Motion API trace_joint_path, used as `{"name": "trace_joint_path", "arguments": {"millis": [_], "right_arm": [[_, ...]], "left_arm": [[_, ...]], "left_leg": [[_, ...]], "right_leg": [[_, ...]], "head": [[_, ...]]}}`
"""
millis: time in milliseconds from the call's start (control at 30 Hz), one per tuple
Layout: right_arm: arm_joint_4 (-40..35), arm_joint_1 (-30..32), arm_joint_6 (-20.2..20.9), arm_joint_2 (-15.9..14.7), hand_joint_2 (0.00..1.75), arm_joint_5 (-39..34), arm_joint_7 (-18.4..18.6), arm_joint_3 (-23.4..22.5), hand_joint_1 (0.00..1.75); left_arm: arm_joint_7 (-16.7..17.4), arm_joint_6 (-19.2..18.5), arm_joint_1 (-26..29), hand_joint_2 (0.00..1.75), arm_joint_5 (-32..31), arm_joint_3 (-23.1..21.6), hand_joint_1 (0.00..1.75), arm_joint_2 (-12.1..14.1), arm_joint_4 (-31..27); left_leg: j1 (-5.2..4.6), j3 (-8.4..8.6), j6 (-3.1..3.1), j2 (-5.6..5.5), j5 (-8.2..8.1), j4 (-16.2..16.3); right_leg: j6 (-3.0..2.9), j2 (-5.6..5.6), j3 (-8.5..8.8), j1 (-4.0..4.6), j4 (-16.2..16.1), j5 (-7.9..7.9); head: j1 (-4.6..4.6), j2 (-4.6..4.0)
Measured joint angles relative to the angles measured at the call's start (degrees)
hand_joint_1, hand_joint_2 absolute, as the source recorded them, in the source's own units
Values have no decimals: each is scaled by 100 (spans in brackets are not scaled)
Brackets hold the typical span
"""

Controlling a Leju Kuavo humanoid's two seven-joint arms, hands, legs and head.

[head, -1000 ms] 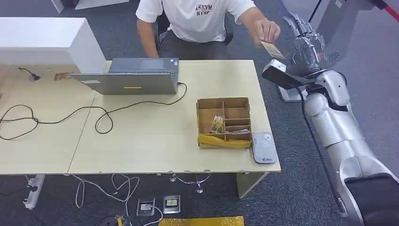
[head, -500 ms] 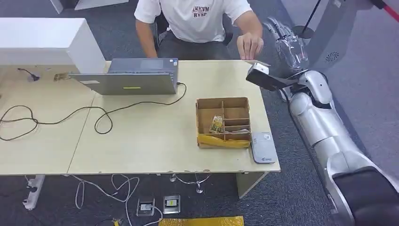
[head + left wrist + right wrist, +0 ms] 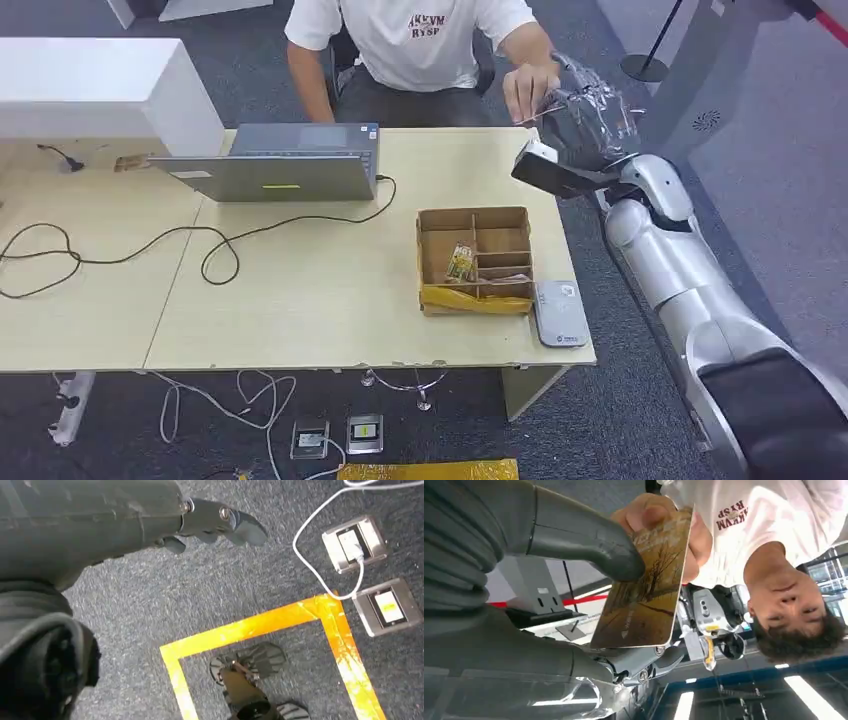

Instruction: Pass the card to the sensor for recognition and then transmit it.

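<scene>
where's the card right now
The card is at the table's far right corner, between the person's hand and the right hand; the right wrist view shows the thumb pressing it.

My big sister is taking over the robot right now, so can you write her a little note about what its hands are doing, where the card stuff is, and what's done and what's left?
Right hand: raised past the table's far right corner, its thumb pressing on the card. The person's hand also grips the card, so the handover is midway.
Left hand: hangs over the floor, holding nothing, fingers open.
Sensor: flat grey pad at the table's near right edge, beside the cardboard box.
Done: hand has met the card.
Left: take the card fully, pass it to the sensor, then transmit it.
</scene>
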Motion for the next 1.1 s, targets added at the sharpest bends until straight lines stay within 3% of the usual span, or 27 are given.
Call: {"name": "trace_joint_path", "arguments": {"millis": [700,900,1100], "right_arm": [[37,71,63,-81,175,-162,65,160,175],[-61,304,245,-238,175,-247,195,205,175],[-625,1086,297,-668,175,-457,568,114,175]], "left_arm": [[0,37,33,0,223,0,0,2,0],[-92,81,131,0,496,2,0,-9,0],[-175,170,214,0,621,2,0,9,2]], "left_leg": [[0,2,0,13,-1,0],[0,5,1,17,-2,1],[-1,3,0,13,-5,2]], "right_leg": [[0,24,-7,0,0,0],[0,26,-9,0,-3,0],[0,24,-8,-1,-7,0]], "head": [[-2,0],[2,0],[2,0]]}}
